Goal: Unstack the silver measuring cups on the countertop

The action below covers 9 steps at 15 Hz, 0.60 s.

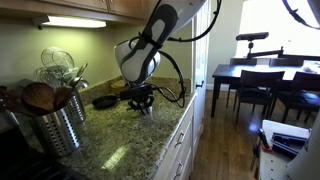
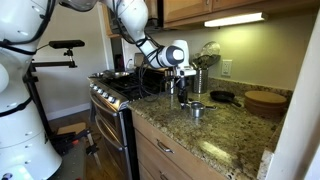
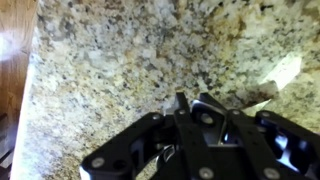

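In an exterior view, silver measuring cups (image 2: 196,108) sit on the speckled granite countertop (image 2: 225,130), just beside my gripper (image 2: 183,96), which reaches down almost to the stone. In the wrist view my gripper (image 3: 192,100) enters from the bottom with its fingertips (image 3: 180,100) nearly together, close above the countertop (image 3: 110,60). A thin shiny piece of a silver measuring cup (image 3: 217,122) shows near the fingers, and the rest of it is hidden by the black linkage. From the opposite side my gripper (image 1: 141,98) hangs low over the countertop (image 1: 130,140).
A tall steel utensil canister (image 1: 55,128) stands at the near end. A black round pan (image 1: 103,101) lies behind the gripper. A round wooden board (image 2: 265,99) is at the back and a stove (image 2: 115,90) borders the counter. A dark dining table (image 1: 262,75) stands across the room.
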### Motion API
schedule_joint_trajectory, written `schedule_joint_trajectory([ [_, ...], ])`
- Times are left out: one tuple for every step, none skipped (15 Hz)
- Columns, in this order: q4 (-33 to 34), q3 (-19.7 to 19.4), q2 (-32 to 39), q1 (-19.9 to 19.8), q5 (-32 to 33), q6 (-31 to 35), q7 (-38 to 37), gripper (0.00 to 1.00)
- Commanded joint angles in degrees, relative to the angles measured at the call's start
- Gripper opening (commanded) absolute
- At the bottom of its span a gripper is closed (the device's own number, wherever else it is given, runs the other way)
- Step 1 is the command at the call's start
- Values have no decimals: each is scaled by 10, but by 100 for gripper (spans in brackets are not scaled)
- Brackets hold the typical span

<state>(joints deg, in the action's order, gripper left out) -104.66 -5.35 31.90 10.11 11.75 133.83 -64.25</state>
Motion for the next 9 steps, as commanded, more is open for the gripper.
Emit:
schedule_joint_trajectory([
  [-10, -16, -21, 17, 16, -19, -12, 52],
  [-12, -17, -23, 16, 15, -17, -11, 58],
  [-14, -17, -25, 15, 15, -16, -11, 65],
  [-15, -19, -27, 15, 15, -14, -12, 70],
  [-16, -21, -28, 14, 16, -14, -13, 77],
  [-16, -22, -29, 14, 17, -14, -13, 83],
  [-17, -25, -31, 13, 17, -14, -14, 91],
  [-18, -26, -32, 13, 17, -12, -14, 96],
  [-20, -28, -33, 12, 17, -11, -16, 99],
])
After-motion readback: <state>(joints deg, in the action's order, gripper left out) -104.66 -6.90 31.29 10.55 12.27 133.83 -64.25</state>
